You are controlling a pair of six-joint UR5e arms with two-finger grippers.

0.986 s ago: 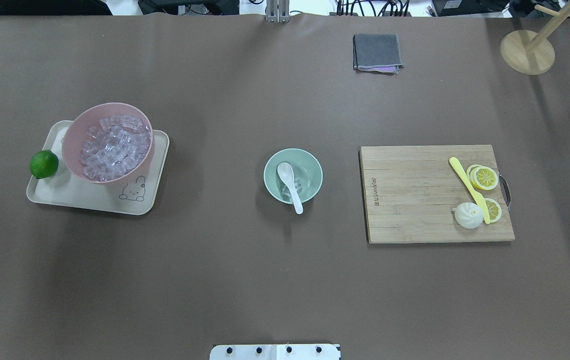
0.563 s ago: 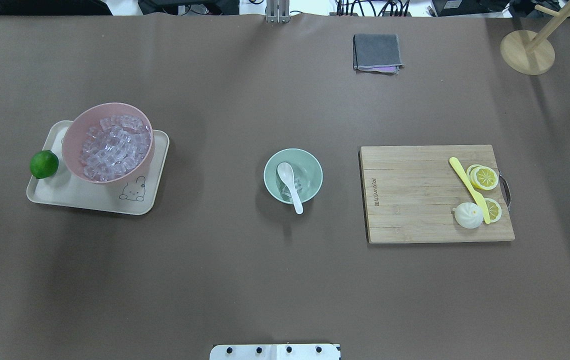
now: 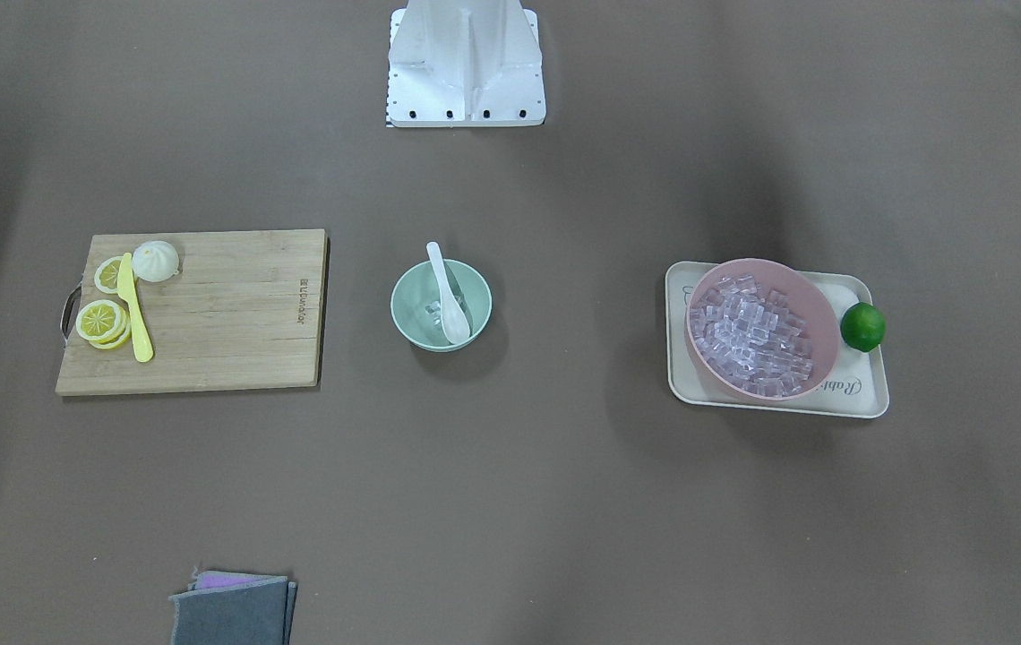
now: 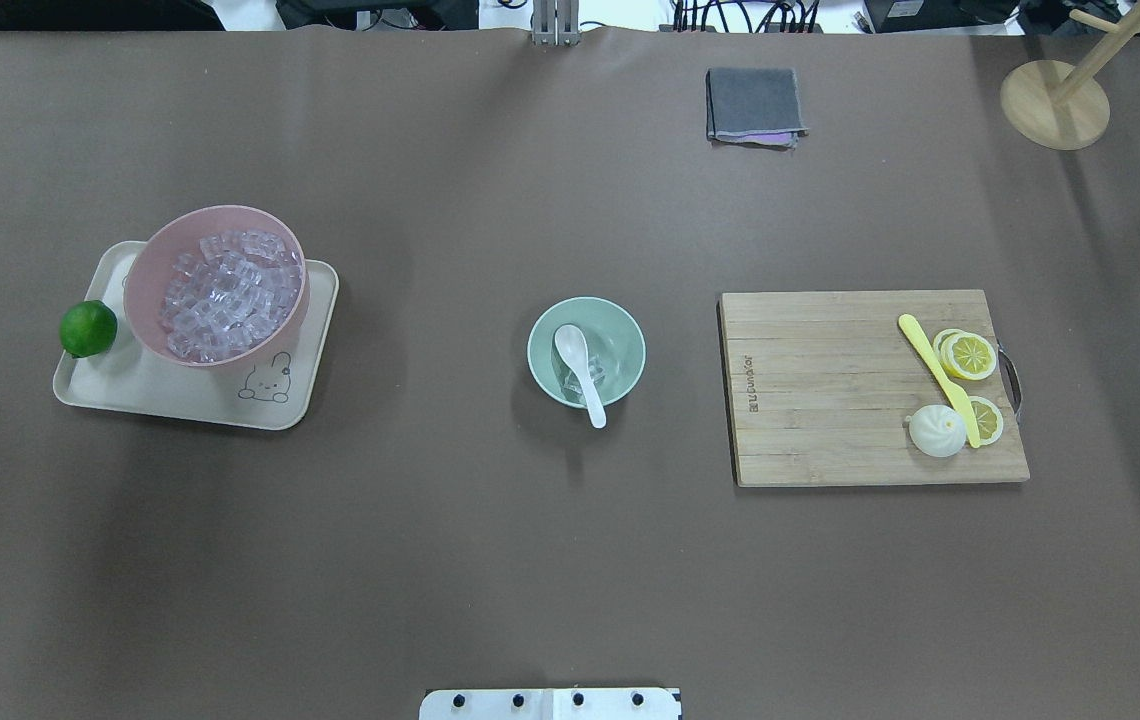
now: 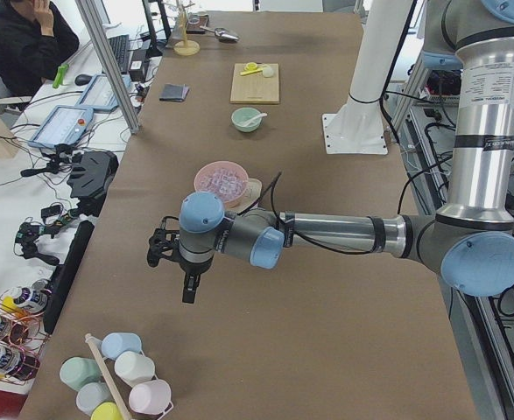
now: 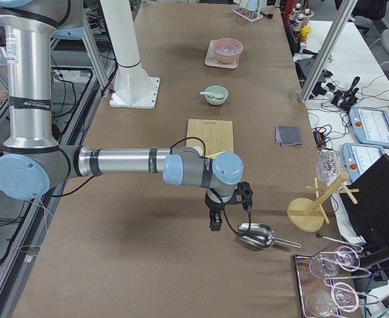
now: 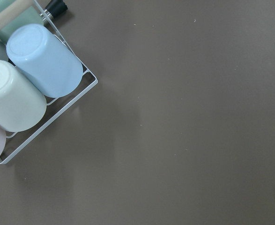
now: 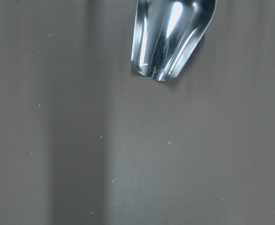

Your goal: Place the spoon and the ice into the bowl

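The mint-green bowl stands at the table's middle, also in the front-facing view. The white spoon lies in it, scoop inside and handle over the near rim. A few clear ice cubes sit in the bowl beside the spoon. My left gripper shows only in the exterior left view, far off at the table's left end; I cannot tell if it is open. My right gripper shows only in the exterior right view, beside a metal scoop; I cannot tell if it is open.
A pink bowl full of ice stands on a beige tray with a lime. A cutting board holds a yellow knife, lemon slices and a bun. A grey cloth lies far back. A cup rack is under the left wrist.
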